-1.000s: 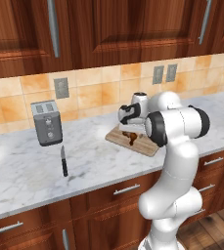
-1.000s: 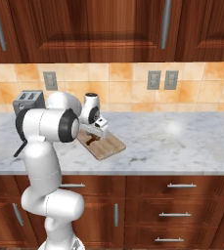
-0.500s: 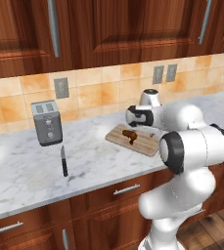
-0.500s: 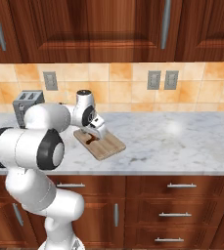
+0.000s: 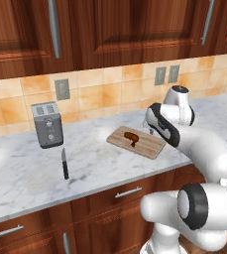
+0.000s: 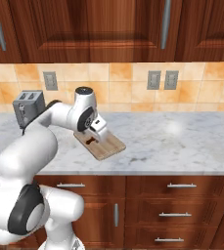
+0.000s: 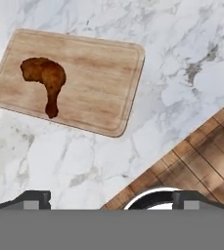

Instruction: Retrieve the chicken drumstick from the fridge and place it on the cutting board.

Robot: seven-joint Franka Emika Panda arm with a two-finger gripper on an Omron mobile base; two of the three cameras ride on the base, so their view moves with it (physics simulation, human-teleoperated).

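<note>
Already clear of the board, the claw (image 7: 111,197) looks down with its tips spread apart and nothing between them.
Ahead and left in the hand view, the chicken drumstick (image 7: 46,80) lies on the cutting board (image 7: 94,83) on the worktop (image 7: 182,53), thin end pointing back toward the claw.

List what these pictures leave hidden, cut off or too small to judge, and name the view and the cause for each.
- Gripper: hand view, finger tips cut by the bottom edge.
- Cutting board: right base view, far end covered by the hand.
- Chicken drumstick: right base view, too small for shape.
- Toaster: right base view, partly behind the arm.
</note>
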